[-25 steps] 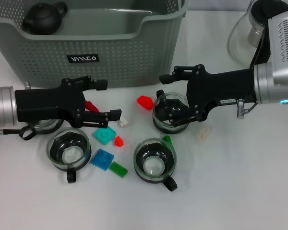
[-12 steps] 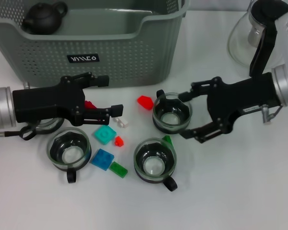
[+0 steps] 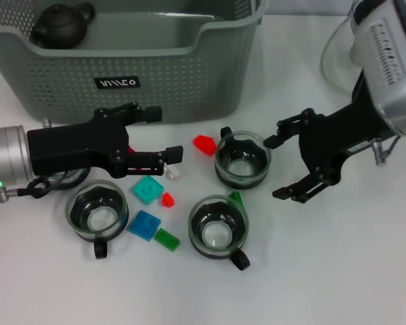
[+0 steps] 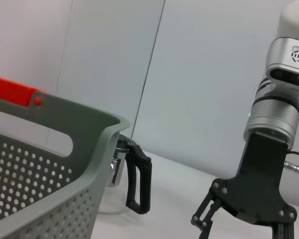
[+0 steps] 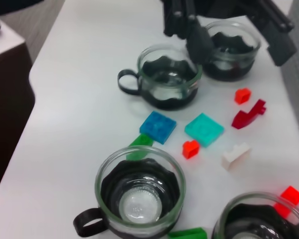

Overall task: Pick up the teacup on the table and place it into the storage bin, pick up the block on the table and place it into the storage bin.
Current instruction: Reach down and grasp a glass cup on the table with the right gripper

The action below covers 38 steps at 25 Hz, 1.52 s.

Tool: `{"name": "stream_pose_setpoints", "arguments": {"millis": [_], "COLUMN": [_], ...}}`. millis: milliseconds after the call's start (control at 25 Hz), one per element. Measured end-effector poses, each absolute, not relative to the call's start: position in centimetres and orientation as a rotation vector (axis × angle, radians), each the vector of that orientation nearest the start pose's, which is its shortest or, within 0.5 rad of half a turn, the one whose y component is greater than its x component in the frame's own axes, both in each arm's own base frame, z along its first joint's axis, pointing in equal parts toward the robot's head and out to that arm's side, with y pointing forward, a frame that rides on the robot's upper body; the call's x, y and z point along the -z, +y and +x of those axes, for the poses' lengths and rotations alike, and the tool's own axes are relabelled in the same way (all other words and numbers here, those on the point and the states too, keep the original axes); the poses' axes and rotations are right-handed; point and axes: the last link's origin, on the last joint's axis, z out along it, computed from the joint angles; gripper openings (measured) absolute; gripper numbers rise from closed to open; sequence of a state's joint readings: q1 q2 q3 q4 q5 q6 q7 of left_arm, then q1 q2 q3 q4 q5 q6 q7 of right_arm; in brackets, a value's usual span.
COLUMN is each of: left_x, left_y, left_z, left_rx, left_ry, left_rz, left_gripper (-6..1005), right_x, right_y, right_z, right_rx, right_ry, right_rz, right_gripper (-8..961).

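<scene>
The right gripper (image 3: pixel 292 162) hangs open just right of the middle teacup (image 3: pixel 242 160), jaws spread but clear of it. The left gripper (image 3: pixel 164 133), also open, brackets the white block (image 3: pixel 173 172) below the storage bin (image 3: pixel 189 81).

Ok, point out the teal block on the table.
Head view: teal block lies left of centre, just below the left gripper, between the blue block and white block.
</scene>
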<state>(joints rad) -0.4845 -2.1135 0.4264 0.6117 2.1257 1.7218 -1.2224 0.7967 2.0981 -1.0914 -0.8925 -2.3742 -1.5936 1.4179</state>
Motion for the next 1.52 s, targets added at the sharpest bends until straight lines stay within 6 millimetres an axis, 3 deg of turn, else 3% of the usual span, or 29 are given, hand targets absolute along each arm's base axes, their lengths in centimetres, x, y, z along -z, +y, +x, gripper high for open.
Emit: {"name": "stream_pose_setpoints", "arguments": {"millis": [480, 1520], "left_x": [0.2, 0.5], "left_y": [29.3, 29.3], "left_z": [-27.9, -28.1], "left_rx": [0.89, 0.893], "left_ry": [-0.619, -0.643], "left_rz": [-2.673, -2.662], "left_gripper": [947, 947], "right_x": [6.0, 10.1], "right_y": [36.7, 35.9], "right_z": [15.6, 15.3], "right_rx": [0.356, 0.529], "right_ry": [-0.475, -0.659], "right_rz": [-3.138, -3.075], "right_gripper": [913, 912]}}
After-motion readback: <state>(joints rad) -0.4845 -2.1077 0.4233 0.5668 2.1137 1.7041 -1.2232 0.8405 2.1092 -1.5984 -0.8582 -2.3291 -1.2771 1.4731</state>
